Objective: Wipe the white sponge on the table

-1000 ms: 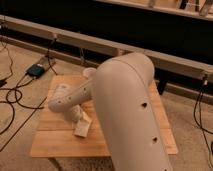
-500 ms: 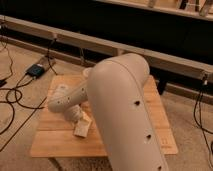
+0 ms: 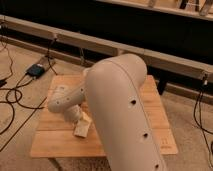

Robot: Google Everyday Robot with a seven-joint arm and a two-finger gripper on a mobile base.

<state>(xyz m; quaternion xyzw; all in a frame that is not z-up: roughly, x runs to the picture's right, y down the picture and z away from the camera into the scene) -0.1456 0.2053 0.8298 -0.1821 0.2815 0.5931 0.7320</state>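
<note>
The table [image 3: 60, 142] is a low one with a light wooden plank top and fills the middle of the camera view. My large beige arm [image 3: 120, 105] rises across its right half, and the forearm [image 3: 65, 100] reaches out to the left. At the forearm's end my gripper [image 3: 79, 122] points down at the front left part of the tabletop. A small cream-white block, the white sponge [image 3: 83, 130], lies right under the gripper on the wood. The gripper is part open and does not hold the sponge.
Black cables [image 3: 15, 100] and a small dark box [image 3: 36, 70] lie on the floor left of the table. A long low rail [image 3: 165, 60] runs behind it in front of a dark wall. The arm hides the table's right middle.
The arm's big upper link has leaned slightly to the left. The gripper and the sponge stay in about the same spot on the tabletop.
</note>
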